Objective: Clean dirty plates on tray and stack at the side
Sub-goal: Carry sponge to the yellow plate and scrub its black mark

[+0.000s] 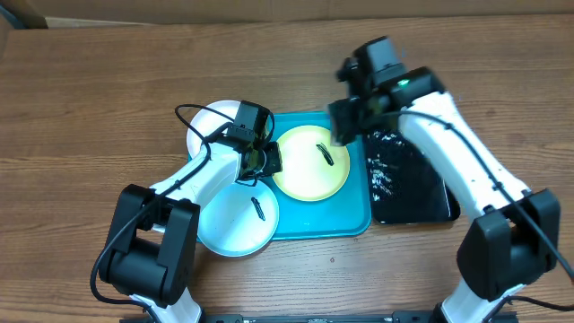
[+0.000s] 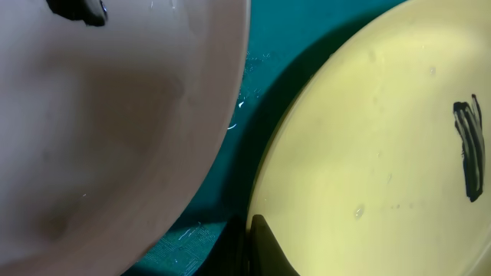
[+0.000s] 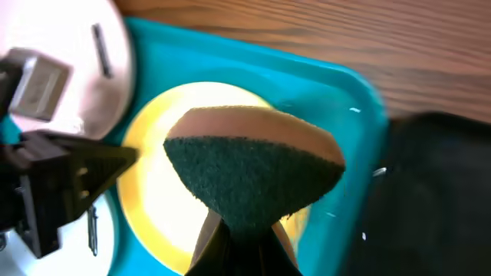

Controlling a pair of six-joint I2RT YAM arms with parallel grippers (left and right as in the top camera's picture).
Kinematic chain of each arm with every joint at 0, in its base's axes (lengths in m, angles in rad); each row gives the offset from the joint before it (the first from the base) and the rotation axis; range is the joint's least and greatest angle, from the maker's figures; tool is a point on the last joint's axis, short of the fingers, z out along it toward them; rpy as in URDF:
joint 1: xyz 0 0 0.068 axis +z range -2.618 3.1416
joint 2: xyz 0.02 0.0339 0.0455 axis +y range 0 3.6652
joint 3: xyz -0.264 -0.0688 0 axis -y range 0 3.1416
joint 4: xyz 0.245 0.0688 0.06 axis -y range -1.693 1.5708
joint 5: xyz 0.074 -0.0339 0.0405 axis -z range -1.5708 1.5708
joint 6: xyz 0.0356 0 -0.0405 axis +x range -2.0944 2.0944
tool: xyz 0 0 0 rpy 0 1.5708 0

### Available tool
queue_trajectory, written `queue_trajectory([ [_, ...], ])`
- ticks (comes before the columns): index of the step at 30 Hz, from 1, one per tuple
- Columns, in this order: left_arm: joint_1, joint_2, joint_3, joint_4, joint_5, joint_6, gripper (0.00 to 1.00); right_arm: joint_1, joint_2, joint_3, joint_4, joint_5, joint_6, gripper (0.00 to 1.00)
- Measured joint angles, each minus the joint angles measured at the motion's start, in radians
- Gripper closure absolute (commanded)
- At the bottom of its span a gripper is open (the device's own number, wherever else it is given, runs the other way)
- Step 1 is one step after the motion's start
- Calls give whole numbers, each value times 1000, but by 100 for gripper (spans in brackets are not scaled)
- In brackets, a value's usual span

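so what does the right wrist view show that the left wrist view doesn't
Only right wrist: the sponge pinched in the right gripper, the black tray, the table, the left gripper. Only left wrist: the yellow plate's dark smear, which the sponge hides in the other. Both: the tray, the yellow plate, the white plate and its smear.

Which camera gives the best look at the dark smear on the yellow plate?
Left wrist: the smear on the yellow plate is close and sharp. Overhead shows it small; in the right wrist view the sponge held by the right pincer hides it.
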Motion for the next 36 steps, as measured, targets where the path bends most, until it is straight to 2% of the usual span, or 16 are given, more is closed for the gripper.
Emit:
queue_trajectory([
  [6,0,0,0,0,0,0,96,118,7,-34,11,161,0,96],
  [13,0,0,0,0,0,0,96,143,69,-39,22,280,0,96],
  [25,0,0,0,-4,0,0,96,143,216,-40,24,327,-1,96],
  [36,0,0,0,-4,0,-5,96,144,253,-40,82,361,-1,96],
])
